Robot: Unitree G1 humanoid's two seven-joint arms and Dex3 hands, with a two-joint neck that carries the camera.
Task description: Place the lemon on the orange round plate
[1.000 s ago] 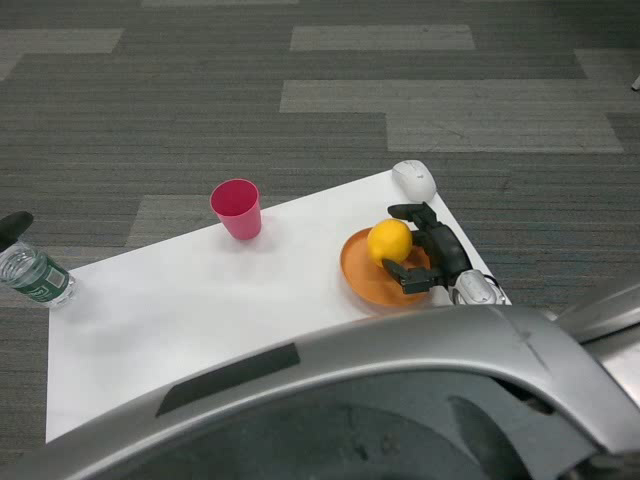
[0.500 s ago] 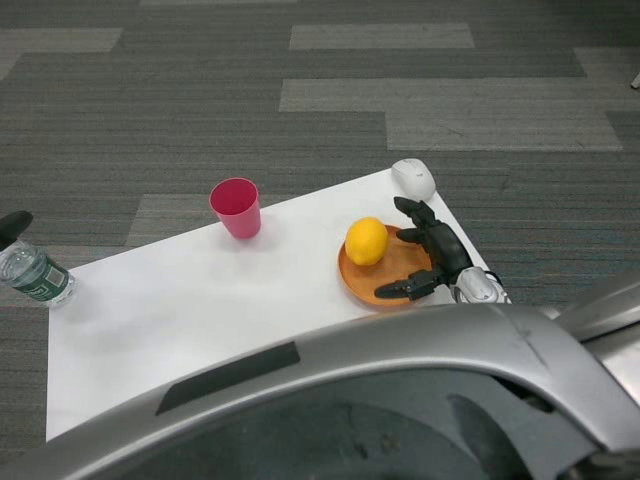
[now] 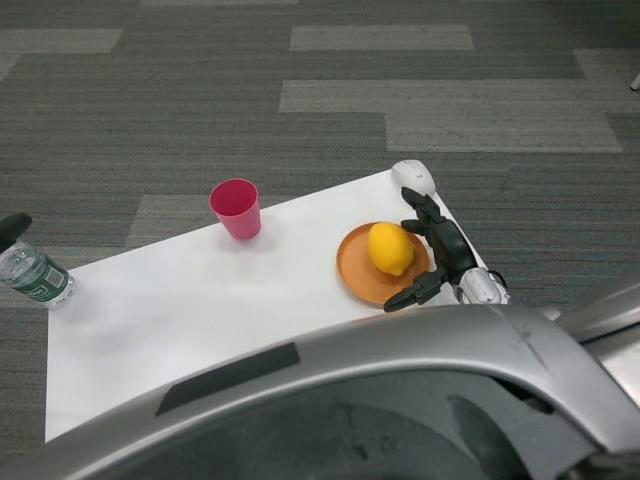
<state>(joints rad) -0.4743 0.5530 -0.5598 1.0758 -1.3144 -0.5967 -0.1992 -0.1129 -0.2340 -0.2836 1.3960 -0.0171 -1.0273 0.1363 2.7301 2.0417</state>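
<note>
A: Lemon [image 3: 390,248] position?

B: On the orange round plate [image 3: 357,276], resting a little toward the plate's right half. Nothing is touching it that I can see.

A: Right hand [image 3: 434,252]?

B: Just beside the plate's right rim, fingers spread wide apart and holding nothing. One finger reaches past the plate's near right edge, others point up toward a white rounded object [image 3: 413,176] beyond the plate at the bench corner. There is a visible gap between the fingers and the lemon.

A: Left hand?

B: Not clearly in view. Only a dark tip [image 3: 14,226] shows far to the plate's left, at the picture's edge above a water bottle [image 3: 34,275]. Cannot tell whether that hand is spread or curled.

A: So, task status?

B: My reading: the placement itself is done. The lemon sits inside the rim, upright enough and with no sign of rolling off. What is left, at most, is drawing the right hand clear without nudging the plate, which lies close to the bench [image 3: 200,310] edge on that side.

A: Anything else near the plate?

B: A pink cup [image 3: 237,208], well to the plate's left, upright and apart from everything.
</note>
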